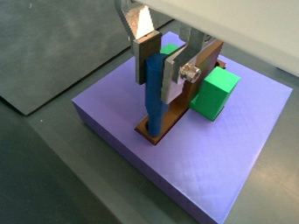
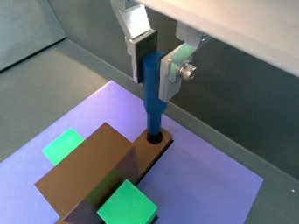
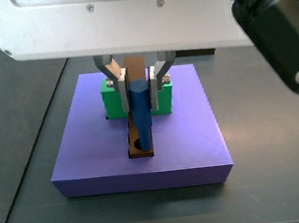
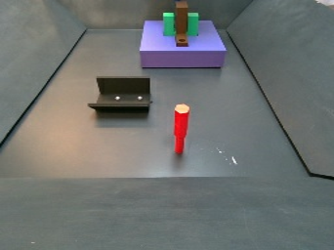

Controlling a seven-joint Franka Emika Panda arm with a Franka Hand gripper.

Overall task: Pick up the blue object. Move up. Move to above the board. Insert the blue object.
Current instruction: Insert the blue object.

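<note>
The blue object (image 1: pixel 155 98) is a thin upright blue peg, seen in both wrist views (image 2: pixel 156 98) and in a side view (image 3: pixel 141 112). My gripper (image 1: pixel 160 74) is shut on its upper part, with a pad on either side (image 2: pixel 158 70). The peg's lower tip hangs near the round hole at the end of the board (image 2: pixel 100 166), a long brown plank. The board lies on the lavender slab between green blocks and also shows in both side views (image 3: pixel 142 151) (image 4: pixel 185 29). In that side view my gripper (image 3: pixel 137 80) hangs straight over the board.
The lavender slab (image 1: pixel 222 166) (image 4: pixel 163 54) carries two green blocks (image 2: pixel 126 206) (image 2: pixel 65 146) flanking the board. A red peg (image 4: pixel 182 127) stands upright on the dark floor. The fixture (image 4: pixel 121 94) stands to its left. Grey walls enclose the floor.
</note>
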